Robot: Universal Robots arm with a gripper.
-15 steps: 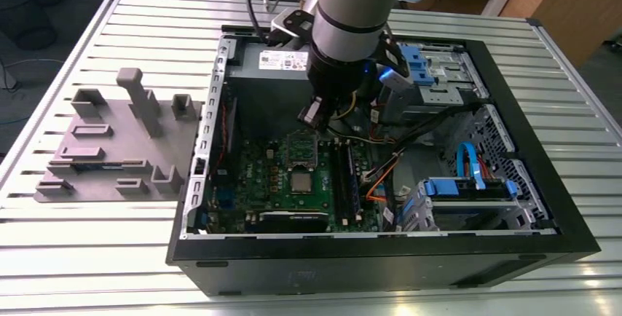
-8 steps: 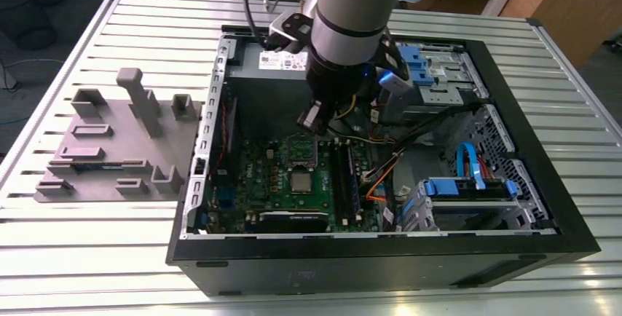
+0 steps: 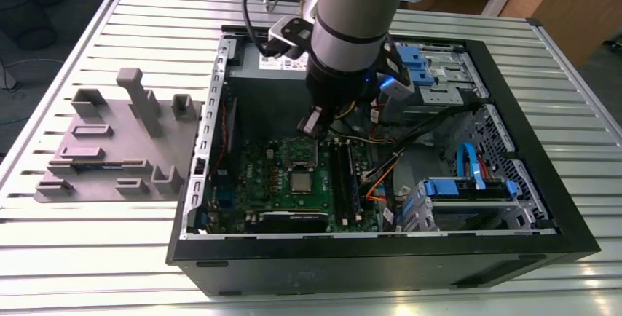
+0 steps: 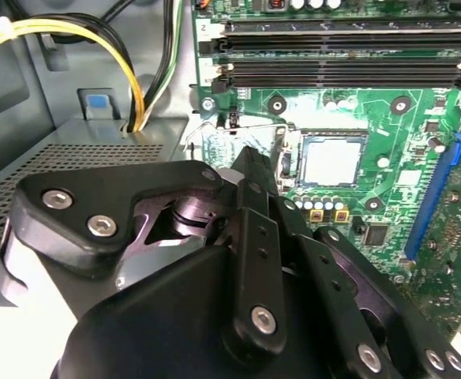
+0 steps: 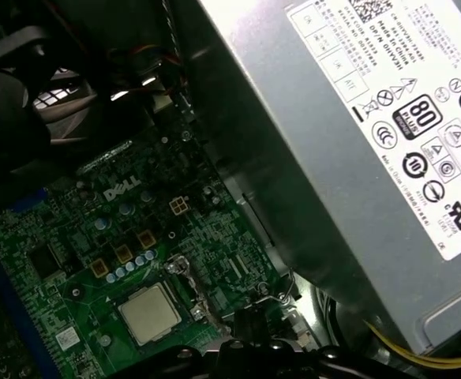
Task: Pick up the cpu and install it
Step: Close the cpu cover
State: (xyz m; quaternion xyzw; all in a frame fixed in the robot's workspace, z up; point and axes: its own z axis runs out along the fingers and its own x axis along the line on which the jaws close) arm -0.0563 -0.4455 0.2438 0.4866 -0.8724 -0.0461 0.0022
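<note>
Second wrist view: the small square silver-grey cpu [image 4: 332, 160] is judged already seated in its socket, while the pincer [image 4: 250, 170], fully shut, hangs above the green motherboard [image 4: 388, 197] nearby.

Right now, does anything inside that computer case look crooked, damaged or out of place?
Nothing stands out. The cpu lies flat and square in its socket on the green motherboard, edges parallel to the frame in both wrist views. The gripper hangs above the board, apart from the chip. No loose parts or damage show.
</note>
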